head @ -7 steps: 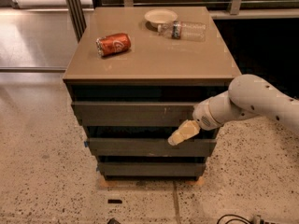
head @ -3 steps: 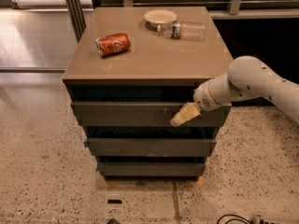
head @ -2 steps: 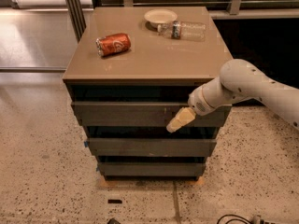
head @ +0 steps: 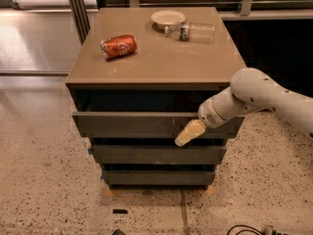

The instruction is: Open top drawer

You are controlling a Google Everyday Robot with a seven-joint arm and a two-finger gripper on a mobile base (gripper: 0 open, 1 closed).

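Gripper [head: 190, 132], cream-tipped, sits against the lower edge of the top drawer [head: 127, 124], right of its centre; apart or together, I cannot tell. That drawer, just under the cabinet top [head: 161, 62], shows a wider dark gap above it than a second ago, so opening seems barely begun.

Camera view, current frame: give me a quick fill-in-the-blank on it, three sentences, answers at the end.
1. The gripper is at the front of the top drawer, ____ of its centre.
2. The red soda can lies on its ____ on the cabinet top.
3. Below the cabinet top, ____ drawer fronts are stacked.
Missing words: right; side; three.
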